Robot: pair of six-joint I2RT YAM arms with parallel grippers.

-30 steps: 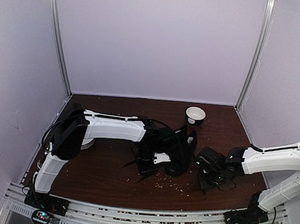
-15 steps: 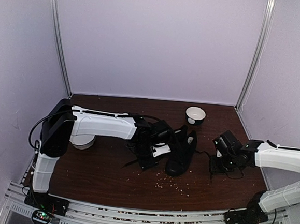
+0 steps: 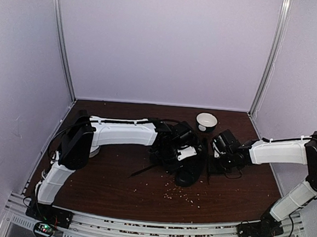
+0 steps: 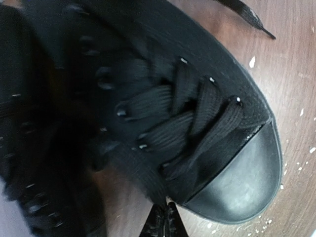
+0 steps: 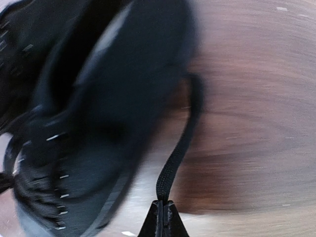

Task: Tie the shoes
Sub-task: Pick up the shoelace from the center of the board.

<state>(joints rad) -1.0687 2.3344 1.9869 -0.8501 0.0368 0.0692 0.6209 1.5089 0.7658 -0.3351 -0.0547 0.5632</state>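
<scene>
Pale lilac walls (image 3: 164, 42) close in a dark wooden table (image 3: 114, 186), and the shoes (image 3: 191, 173) sit together near its middle, a little toward the right edge, toes pointing at the near edge. In the left wrist view one shoe's laced front (image 4: 237, 182) fills much of the frame. Its lacing is threaded and crossed over the front eyelets, but no knot or bow shows anywhere on it. A loose lace end (image 4: 247, 12) lies flat on the wood beside it, and the top view shows another strand trailing off toward the left near corner.

The left gripper (image 4: 165, 223) hangs right at the sole's edge with its fingers pressed together. Whether anything is pinched between them I cannot tell. The right gripper (image 5: 163, 217), just right of the pair, is clamped on a lace (image 5: 180, 148) that runs from its tips up beside the shoe's side. That view is blurred, so finer detail is lost.

By my reading the tying has barely begun — one strand is gathered, and the crossing, looping and tightening are all left for both shoes.

Farther out, a white bowl (image 3: 206, 121) stands near the far edge, and pale crumbs (image 3: 182, 194) dot the table toward the near edge.
</scene>
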